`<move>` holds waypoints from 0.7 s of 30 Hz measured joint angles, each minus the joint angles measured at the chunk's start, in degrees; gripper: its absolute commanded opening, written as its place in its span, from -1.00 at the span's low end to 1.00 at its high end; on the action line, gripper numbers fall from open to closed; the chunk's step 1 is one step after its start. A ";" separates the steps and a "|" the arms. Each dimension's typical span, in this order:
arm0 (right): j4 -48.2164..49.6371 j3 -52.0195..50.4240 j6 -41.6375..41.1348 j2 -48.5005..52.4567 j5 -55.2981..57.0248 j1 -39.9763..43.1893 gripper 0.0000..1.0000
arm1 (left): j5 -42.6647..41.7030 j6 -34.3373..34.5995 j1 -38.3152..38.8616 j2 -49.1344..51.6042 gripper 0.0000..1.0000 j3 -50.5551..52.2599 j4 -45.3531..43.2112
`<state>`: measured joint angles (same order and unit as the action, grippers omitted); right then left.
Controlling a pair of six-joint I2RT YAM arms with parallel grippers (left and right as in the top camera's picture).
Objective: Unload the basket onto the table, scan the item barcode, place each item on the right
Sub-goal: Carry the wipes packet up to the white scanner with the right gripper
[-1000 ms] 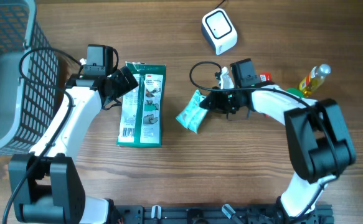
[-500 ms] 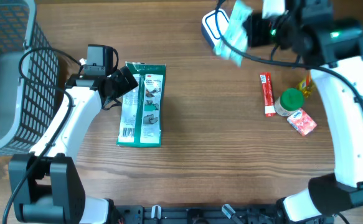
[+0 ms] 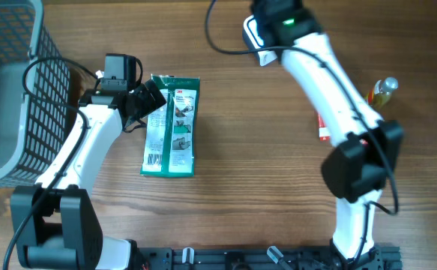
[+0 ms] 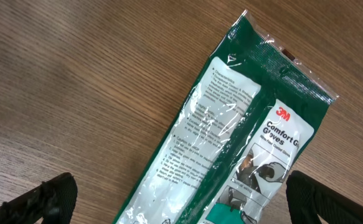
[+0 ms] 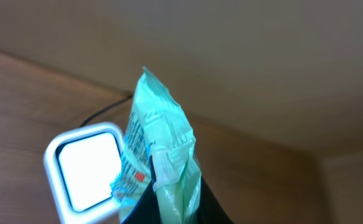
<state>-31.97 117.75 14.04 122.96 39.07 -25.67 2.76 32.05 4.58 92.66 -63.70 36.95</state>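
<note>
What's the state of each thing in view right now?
left gripper, open, hovering over the glove pack.
right gripper, shut on the green pouch.
green pouch, lifted, held close by the scanner.
scanner, resting on the table, cable attached.
glove pack, flat on the table, not gripped.
yellow bottle, standing upright.

The flat green glove packet (image 3: pixel 172 125) is laid on the wooden table (image 3: pixel 240 187), right of the grey wire basket (image 3: pixel 8 90). The white square scanner (image 5: pixel 84 165) is placed at the far edge, overlapped on its right side by the pale green crinkled pouch (image 5: pixel 159 143). The small yellow bottle (image 3: pixel 381 91) is set far right.
</note>
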 measured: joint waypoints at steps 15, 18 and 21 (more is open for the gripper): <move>21.70 -0.24 22.67 17.81 22.93 -4.24 -0.91 | 0.00 0.00 0.00 0.00 1.00 0.00 0.04; 21.35 -0.28 21.99 17.86 22.88 -4.72 -0.91 | 0.00 0.00 0.00 0.00 1.00 0.00 0.04; 19.37 -0.28 21.59 17.86 21.66 -6.12 -0.92 | 0.02 0.00 0.00 0.00 1.00 0.00 0.07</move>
<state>-12.60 117.47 35.64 140.81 60.73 -31.79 2.79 32.05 4.58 92.66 -63.70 37.01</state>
